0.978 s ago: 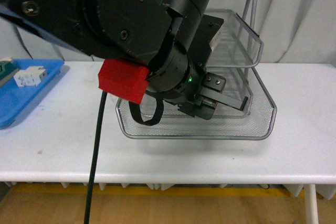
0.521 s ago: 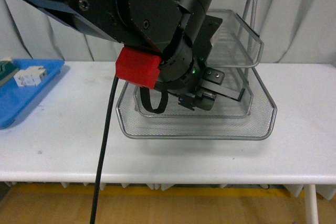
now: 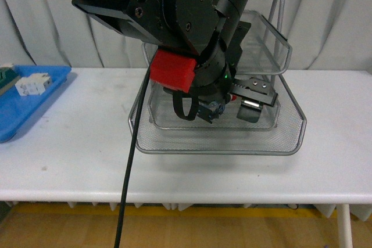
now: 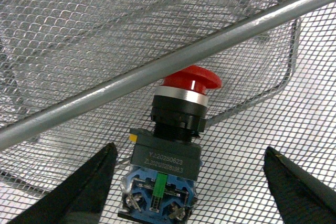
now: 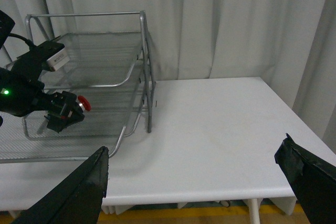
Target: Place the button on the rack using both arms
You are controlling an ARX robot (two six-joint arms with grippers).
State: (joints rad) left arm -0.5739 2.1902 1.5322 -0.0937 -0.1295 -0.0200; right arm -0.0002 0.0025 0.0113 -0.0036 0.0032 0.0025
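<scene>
The button (image 4: pixel 167 153), with a red mushroom cap on a black and blue body, lies on the mesh of the rack's (image 4: pixel 157 66) bottom tier. My left gripper (image 4: pixel 189 150) is open. Its two fingers stand apart on either side of the button and do not touch it. In the front view my bulky left arm hides most of the rack (image 3: pixel 290 137), and the left gripper (image 3: pixel 228 107) sits inside the bottom tier. The right wrist view shows the button (image 5: pixel 84 103) in the rack (image 5: pixel 142 51). My right gripper (image 5: pixel 195 148) is open and empty in front of the table.
A blue tray (image 3: pixel 23 108) at the table's left end holds a white block (image 3: pixel 34 84) and a green-and-cream block (image 3: pixel 7 75). A thick black cable (image 3: pixel 131 172) hangs from the left arm past the table's front edge. A grey curtain hangs behind.
My left arm has shifted to the right over the rack. Its gripper end has turned inside the bottom tier.
</scene>
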